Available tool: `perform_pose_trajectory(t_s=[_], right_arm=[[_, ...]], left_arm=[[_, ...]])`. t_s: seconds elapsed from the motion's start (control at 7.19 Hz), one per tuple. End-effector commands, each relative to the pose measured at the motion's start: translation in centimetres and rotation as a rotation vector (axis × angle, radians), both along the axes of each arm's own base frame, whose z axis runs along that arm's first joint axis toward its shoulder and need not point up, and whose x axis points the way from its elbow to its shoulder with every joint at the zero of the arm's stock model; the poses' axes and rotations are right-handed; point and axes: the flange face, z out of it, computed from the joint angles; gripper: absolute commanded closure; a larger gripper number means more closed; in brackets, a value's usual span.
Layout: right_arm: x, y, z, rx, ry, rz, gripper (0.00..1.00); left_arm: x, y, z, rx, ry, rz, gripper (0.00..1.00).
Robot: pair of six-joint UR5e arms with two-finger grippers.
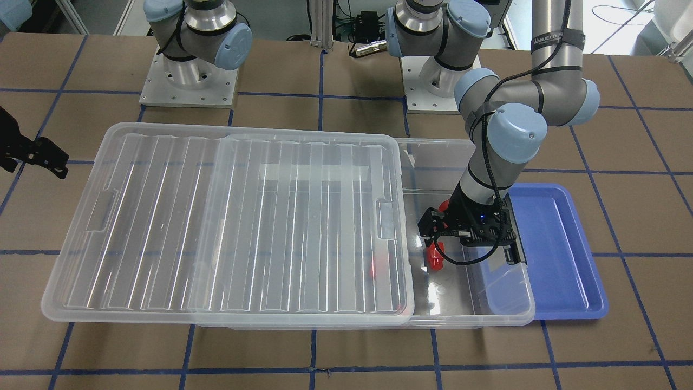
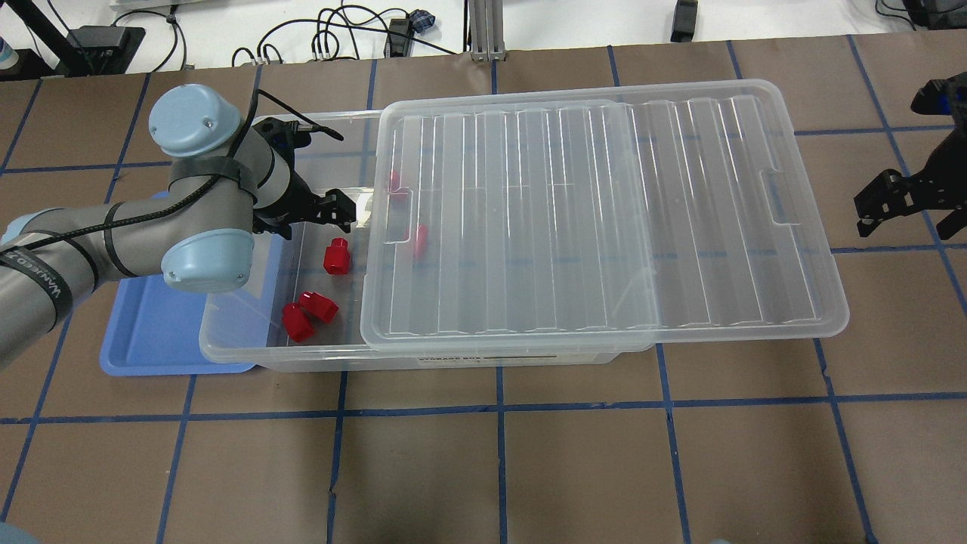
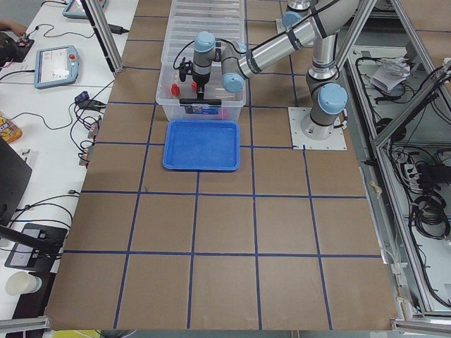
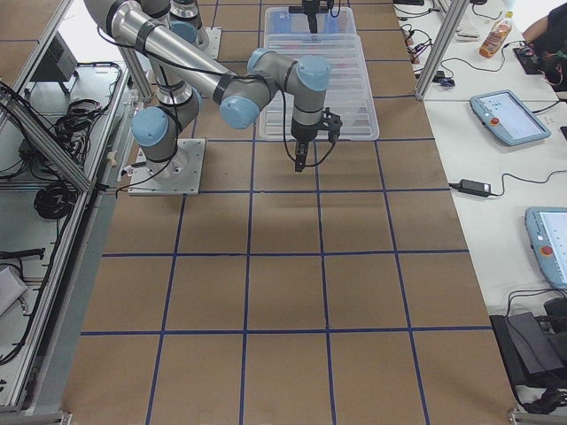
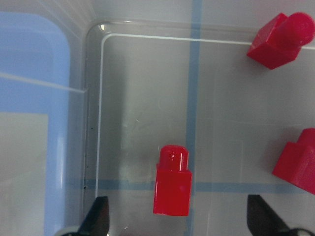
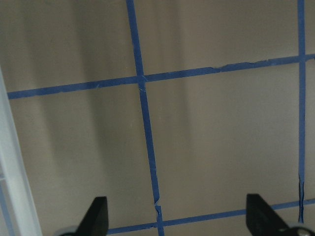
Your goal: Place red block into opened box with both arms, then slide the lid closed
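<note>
Hovering over the uncovered end of the box (image 2: pixel 264 355), the left pincer (image 5: pixel 179 221) stands wide and empty; you find the red block (image 5: pixel 172 183) on the box floor just below it. The lid (image 2: pixel 604 211) covers the rest, overhanging the far end. The right pincer (image 6: pixel 177 219) hangs wide and empty over the desk (image 2: pixel 529 468), beside the lid.

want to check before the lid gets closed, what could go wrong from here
The left end effector sits open inside the uncovered end of the box, over a red block; sliding the lid now could drive its edge into that arm. The lid also overhangs the box far toward the right end effector, so a push could tip or skew it.
</note>
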Motion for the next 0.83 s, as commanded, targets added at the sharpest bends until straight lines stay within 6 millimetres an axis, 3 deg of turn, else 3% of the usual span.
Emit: perform_pose_trajectory(t_s=[0.0, 0.42, 0.7], right_arm=[[0.2, 0.0, -0.7, 0.002, -0.001, 0.002, 0.0], [2.6, -1.7, -1.6, -0.028, 0.014, 0.059, 0.0], [2.8, -1.9, -2.1, -0.018, 0.009, 0.062, 0.0]], left_arm=[[0.0, -0.5, 7.0, 0.045, -0.051, -0.001, 0.0], [-0.6, 0.6, 20.9, 0.072, -0.047, -0.022, 0.0], [-0.8, 4.3, 27.8, 0.07, -0.05, -0.025, 0.0]])
